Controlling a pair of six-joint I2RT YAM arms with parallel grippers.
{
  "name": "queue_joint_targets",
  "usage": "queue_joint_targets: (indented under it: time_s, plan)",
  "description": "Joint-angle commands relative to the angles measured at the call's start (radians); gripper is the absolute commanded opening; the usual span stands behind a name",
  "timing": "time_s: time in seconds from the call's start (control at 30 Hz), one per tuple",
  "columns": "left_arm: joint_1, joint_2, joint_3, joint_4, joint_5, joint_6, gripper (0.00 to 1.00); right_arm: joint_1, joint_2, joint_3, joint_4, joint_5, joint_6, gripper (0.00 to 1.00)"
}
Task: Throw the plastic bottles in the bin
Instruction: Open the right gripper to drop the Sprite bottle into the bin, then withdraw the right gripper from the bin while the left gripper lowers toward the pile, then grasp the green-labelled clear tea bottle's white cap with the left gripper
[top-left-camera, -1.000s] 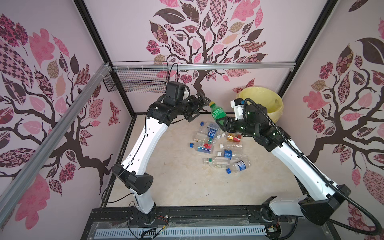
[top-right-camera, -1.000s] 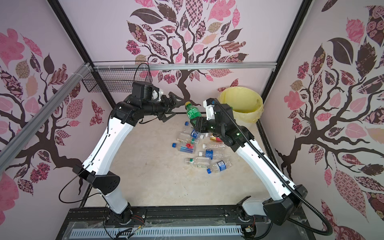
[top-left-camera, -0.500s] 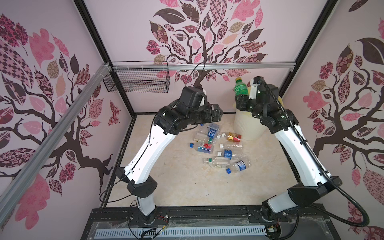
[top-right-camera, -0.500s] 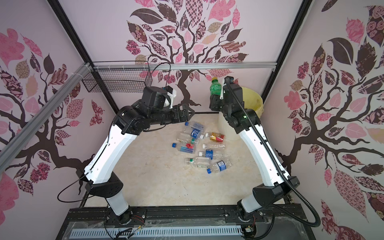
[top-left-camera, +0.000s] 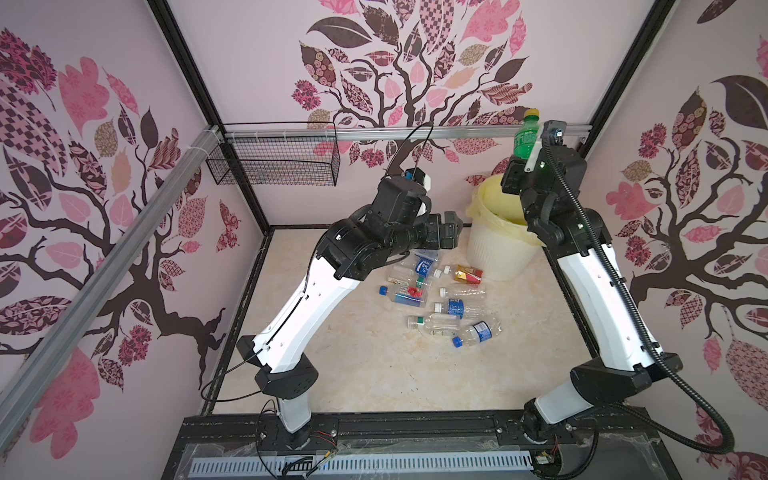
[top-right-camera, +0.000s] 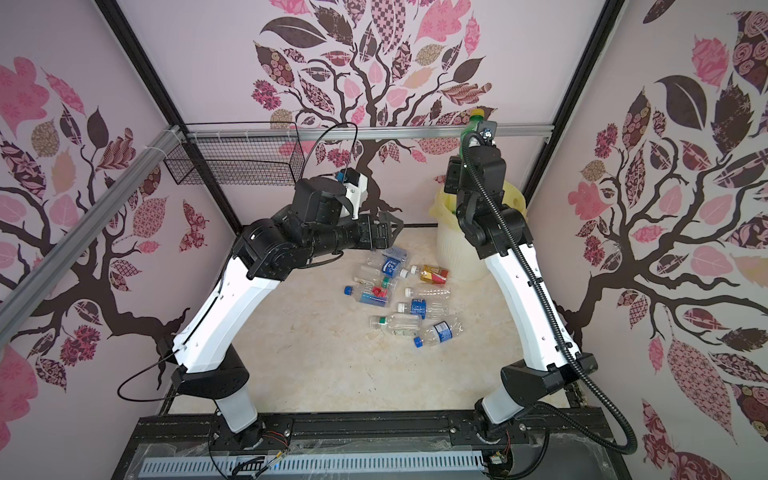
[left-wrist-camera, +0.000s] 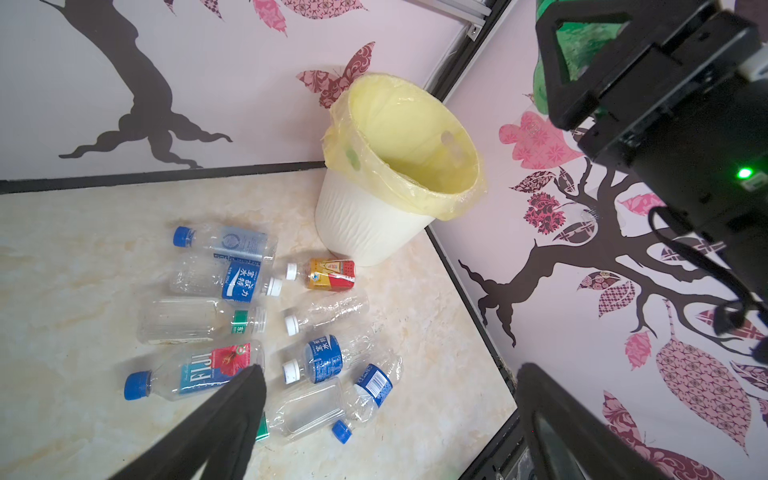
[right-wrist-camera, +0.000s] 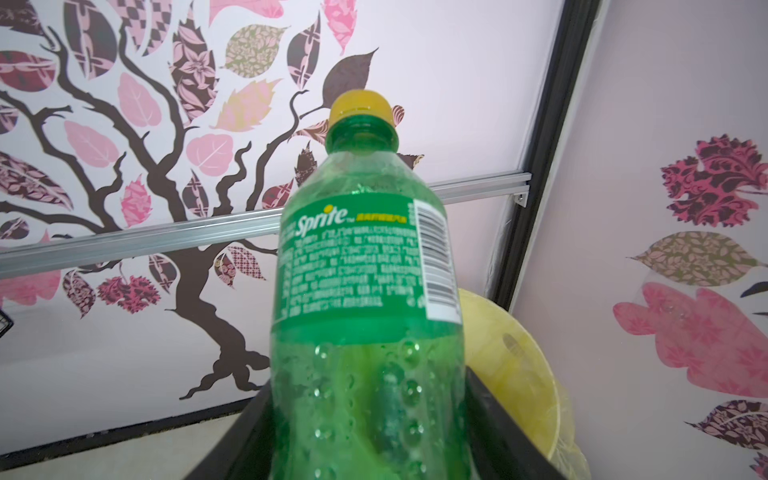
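Note:
A green plastic bottle (right-wrist-camera: 365, 291) with a yellow cap stands upright in my right gripper (right-wrist-camera: 370, 415), whose jaws are shut on its lower body. In both top views that bottle (top-left-camera: 525, 137) (top-right-camera: 470, 124) is high above the near rim of the bin (top-left-camera: 494, 253) (top-right-camera: 455, 257), a white ribbed bucket (left-wrist-camera: 365, 224) with a yellow bag. Several plastic bottles (top-left-camera: 440, 299) (left-wrist-camera: 249, 282) lie on the floor beside the bin, one with a red-gold label (left-wrist-camera: 330, 274). My left gripper (top-left-camera: 451, 226) (left-wrist-camera: 386, 378) hangs open above the far edge of that pile, holding nothing.
A black wire basket (top-left-camera: 274, 164) hangs from the aluminium rail on the back wall at the left. The bin stands in the back right corner against the black frame post. Patterned walls close in the floor on three sides.
My right arm has swung the green bottle from above the pile up and right to high over the bin. The left gripper has moved right and slightly up over the pile, staying open.

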Motion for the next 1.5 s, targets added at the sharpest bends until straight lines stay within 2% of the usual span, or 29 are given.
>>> queue_joint_targets:
  time_s: [0.0,0.1,0.2,0.27,0.33,0.63,0.8,1.0,1.13,1.37,1.47]
  plan:
    - [0.028,-0.019,0.003,-0.015,0.004,-0.032,0.97,-0.130,0.102,0.022,-0.029,-0.060,0.119,0.52]
    - [0.076,-0.009,-0.004,-0.056,0.045,-0.069,0.97,-0.235,0.253,0.122,-0.159,-0.186,0.233,0.63]
    - [0.092,0.005,0.027,-0.104,0.041,-0.067,0.97,-0.259,0.393,0.318,-0.279,-0.276,0.230,0.84]
    - [0.092,0.004,0.022,-0.108,0.036,-0.069,0.97,-0.261,0.430,0.409,-0.321,-0.298,0.241,0.93]
    - [0.092,0.002,0.005,-0.108,0.034,-0.083,0.97,-0.258,0.407,0.399,-0.302,-0.316,0.265,0.98]
    - [0.070,0.022,-0.023,-0.098,-0.020,-0.121,0.97,-0.253,0.311,0.290,-0.289,-0.359,0.313,1.00]
    - [0.044,0.006,-0.106,-0.093,-0.063,-0.136,0.97,-0.212,0.253,0.235,-0.301,-0.363,0.337,0.99]
    - [0.038,-0.054,-0.287,-0.071,-0.101,-0.180,0.97,-0.088,0.141,0.103,-0.310,-0.329,0.339,1.00]
    - [0.047,-0.112,-0.435,-0.048,-0.127,-0.209,0.97,-0.037,-0.006,-0.145,-0.271,-0.340,0.355,1.00]
    - [0.113,-0.225,-0.760,0.065,-0.052,-0.394,0.97,-0.012,-0.265,-0.534,-0.239,-0.360,0.338,1.00]
    - [0.115,-0.262,-0.885,0.148,0.001,-0.523,0.97,0.005,-0.357,-0.665,-0.238,-0.360,0.315,1.00]
